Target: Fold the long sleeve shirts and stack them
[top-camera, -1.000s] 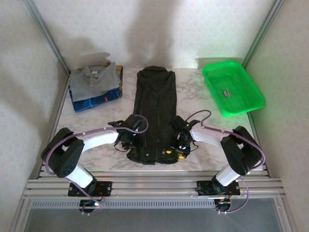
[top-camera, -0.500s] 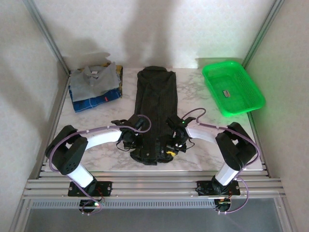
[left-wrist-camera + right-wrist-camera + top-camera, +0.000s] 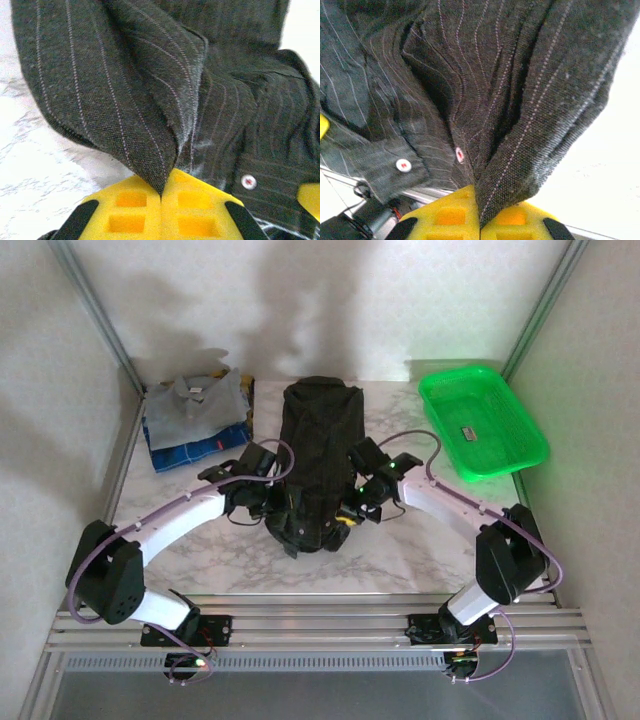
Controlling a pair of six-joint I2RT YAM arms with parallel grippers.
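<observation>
The left tool (image 3: 275,506) is pressed together, pinching a fold of the dark striped shirt (image 3: 320,435) between its yellow pads (image 3: 130,210). The right tool (image 3: 352,510) pinches the other side of the same bunched near hem. At far left the grey-blue shirt (image 3: 195,398) tops a pile of folded clothes (image 3: 190,452). At far right the green basket (image 3: 432,405) holds one small dark tag (image 3: 468,433). Bare marble surface (image 3: 430,545) lies open along the near edge and beside both arms. The dark shirt stretches from the tools toward the back wall, mid-surface.

Matt woven shirt (image 3: 115,90), probably plastic basket (image 3: 505,410)
</observation>
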